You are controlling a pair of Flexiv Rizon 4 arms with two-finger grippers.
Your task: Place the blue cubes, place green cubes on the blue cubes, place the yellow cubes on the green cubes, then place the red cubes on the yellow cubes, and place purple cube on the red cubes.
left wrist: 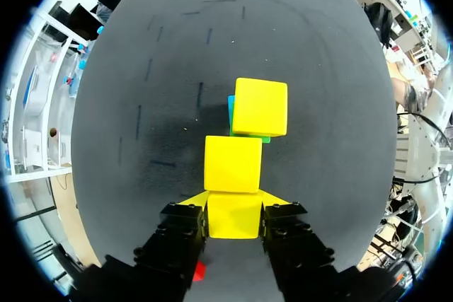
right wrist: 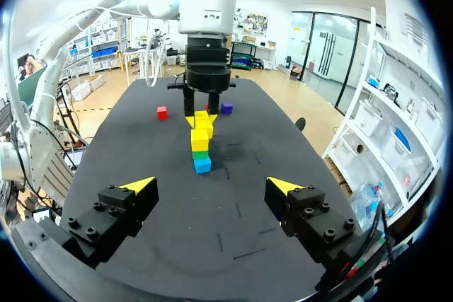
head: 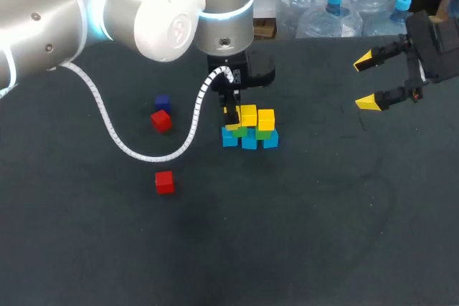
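A stack stands mid-table: a row of blue cubes (head: 249, 142) at the bottom, green cubes (head: 263, 134) on them, and two yellow cubes (head: 248, 115) on top. My left gripper (head: 232, 115) hangs over the stack's left end, shut on a third yellow cube (left wrist: 233, 215) that is level with the other two (left wrist: 233, 163). Two red cubes (head: 161, 120) (head: 165, 182) and a purple cube (head: 163, 102) lie to the left of the stack. My right gripper (head: 366, 82) hovers open and empty at the far right, with the stack (right wrist: 202, 141) well ahead of it.
The left arm's white coiled cable (head: 115, 137) droops over the table between the red cubes and the stack. The dark table (head: 301, 234) stretches bare in front and to the right.
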